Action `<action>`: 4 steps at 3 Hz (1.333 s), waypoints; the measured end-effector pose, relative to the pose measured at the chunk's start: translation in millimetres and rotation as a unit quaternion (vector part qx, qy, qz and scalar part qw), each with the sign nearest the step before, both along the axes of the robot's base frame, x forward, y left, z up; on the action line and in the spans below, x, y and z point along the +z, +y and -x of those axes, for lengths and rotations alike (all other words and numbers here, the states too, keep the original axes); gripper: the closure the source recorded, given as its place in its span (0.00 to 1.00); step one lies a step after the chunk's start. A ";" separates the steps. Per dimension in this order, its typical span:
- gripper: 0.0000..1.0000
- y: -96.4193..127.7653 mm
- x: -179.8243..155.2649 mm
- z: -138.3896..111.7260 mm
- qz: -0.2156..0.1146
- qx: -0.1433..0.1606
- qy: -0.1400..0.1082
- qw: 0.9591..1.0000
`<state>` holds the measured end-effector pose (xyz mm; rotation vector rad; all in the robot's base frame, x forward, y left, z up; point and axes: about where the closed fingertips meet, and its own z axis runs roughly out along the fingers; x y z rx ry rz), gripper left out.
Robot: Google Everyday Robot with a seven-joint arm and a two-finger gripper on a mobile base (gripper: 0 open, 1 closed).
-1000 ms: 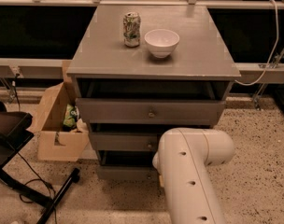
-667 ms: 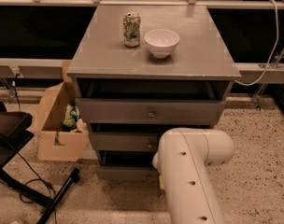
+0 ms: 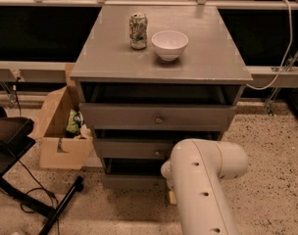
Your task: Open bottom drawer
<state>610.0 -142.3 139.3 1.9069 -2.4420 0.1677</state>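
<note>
The bottom drawer is the lowest of three grey drawers in the cabinet. Its flat front shows at the left, with a dark gap above it. Its right half is hidden behind my white arm, but its knob shows just left of the arm. The arm bends at the elbow right in front of the drawer. My gripper is hidden behind that elbow, somewhere at the drawer's front. The middle drawer and the top drawer each show a small round knob.
A can and a white bowl stand on the cabinet top. An open cardboard box sits on the floor to the left. A black stand with cables lies at the lower left. A white cable hangs at the right.
</note>
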 end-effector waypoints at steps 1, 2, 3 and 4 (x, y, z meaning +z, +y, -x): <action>0.42 14.4 14.2 25.9 -0.004 -0.002 0.035 0.999; 0.65 25.8 35.7 61.4 0.010 0.004 0.052 0.999; 0.93 25.6 35.0 62.1 0.010 0.004 0.053 0.999; 0.78 25.1 33.8 63.7 0.010 0.004 0.054 0.998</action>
